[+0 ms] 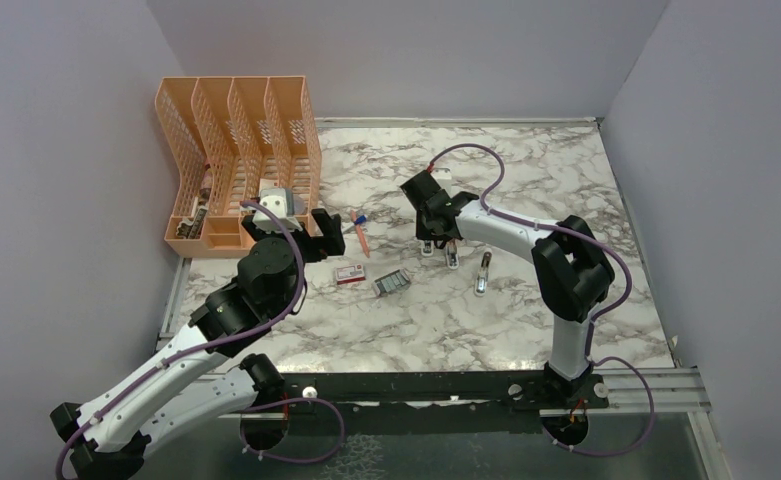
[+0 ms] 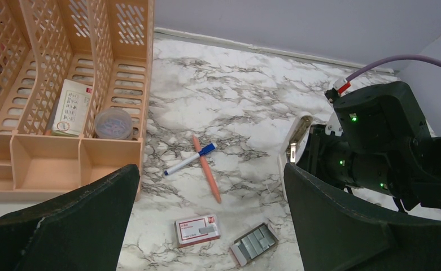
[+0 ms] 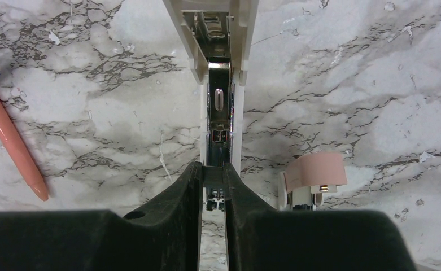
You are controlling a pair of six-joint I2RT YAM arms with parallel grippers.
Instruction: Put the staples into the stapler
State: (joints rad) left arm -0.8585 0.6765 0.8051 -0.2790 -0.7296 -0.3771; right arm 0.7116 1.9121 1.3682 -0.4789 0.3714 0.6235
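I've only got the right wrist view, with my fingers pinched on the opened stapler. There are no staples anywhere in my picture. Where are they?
Observer: The staples lie on the table, to the left of the stapler and closer to the near edge, beside the red-and-white box.
Operator: Has the left gripper got hold of any?
Observer: No. The left gripper is open with nothing between its fingers, hanging above the table near the box.
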